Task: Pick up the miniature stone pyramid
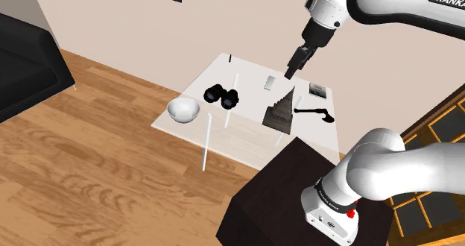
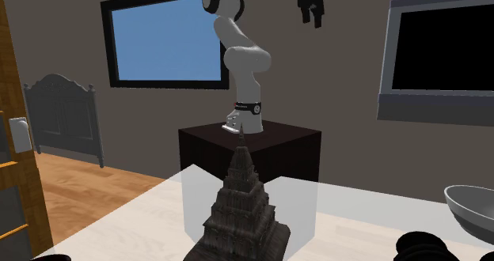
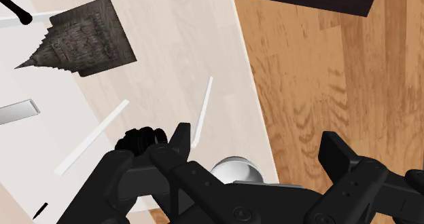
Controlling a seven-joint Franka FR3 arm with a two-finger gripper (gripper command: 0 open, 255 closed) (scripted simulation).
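The miniature pyramid [image 1: 279,110] is a dark grey, stepped, stone-looking piece standing upright on the white table [image 1: 195,121], near the edge closest to the stand. In the second exterior view the pyramid [image 2: 241,212] fills the foreground. My gripper [image 1: 293,64] hangs well above the table, over the near edge on the bowl's side of the pyramid, and touches nothing. The gripper [image 2: 310,5] is high up in the second exterior view. In the wrist view the gripper [image 3: 259,148] is open with nothing between its fingers; the pyramid [image 3: 78,43] lies far off to one side of them.
A white bowl [image 1: 182,110] and black binoculars [image 1: 221,97] sit on the table's left part in the shoulder view. A black long-handled object [image 1: 317,115] lies right of the pyramid. The table's thin white legs show through its top. The dark stand [image 1: 298,185] borders the table.
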